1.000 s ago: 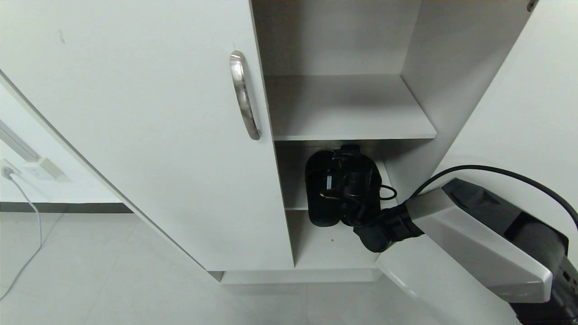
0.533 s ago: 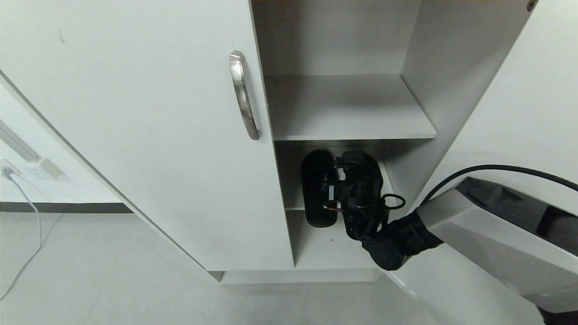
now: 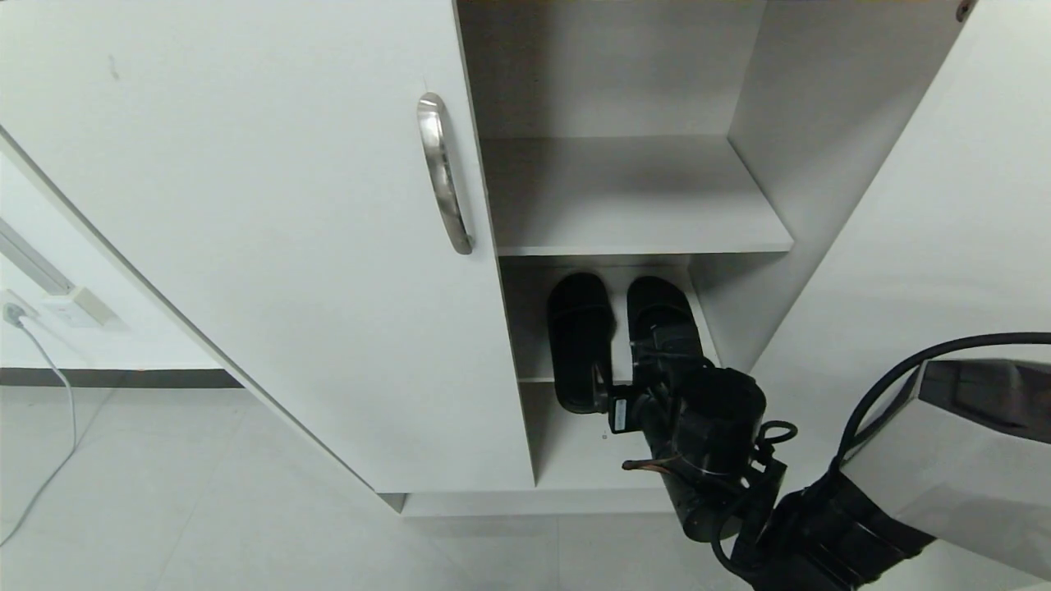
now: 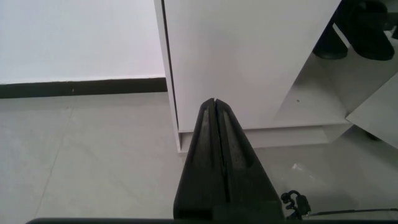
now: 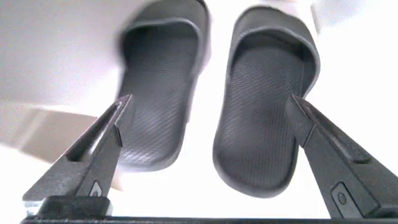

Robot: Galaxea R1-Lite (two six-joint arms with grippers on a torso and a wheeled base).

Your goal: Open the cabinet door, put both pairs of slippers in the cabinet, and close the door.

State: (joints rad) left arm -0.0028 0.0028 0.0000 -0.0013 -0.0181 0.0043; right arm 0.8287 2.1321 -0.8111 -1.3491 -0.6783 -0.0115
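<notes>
A pair of black slippers (image 3: pixel 580 338) lies side by side, soles down, on the cabinet's low middle shelf (image 3: pixel 534 365), heels sticking out a little over its front edge. My right gripper (image 3: pixel 649 373) hangs just in front of them, open and holding nothing. In the right wrist view its fingers (image 5: pixel 102 149) stand wide apart on either side of the slippers (image 5: pixel 258 118). My left gripper (image 4: pixel 214 106) is shut on nothing, low over the floor before the cabinet. The slippers (image 4: pixel 367 25) show far off in that view.
The cabinet's left door (image 3: pixel 246 246), with a metal handle (image 3: pixel 443 172), is shut. The right door (image 3: pixel 944 213) stands swung open beside my right arm. An upper shelf (image 3: pixel 624 197) and the bottom shelf (image 3: pixel 591 460) are bare. A wall socket with a cable (image 3: pixel 16 316) sits at the left.
My right gripper let go of the slippers and drew back out of the cabinet toward me. The slippers now lie apart side by side on the shelf.
</notes>
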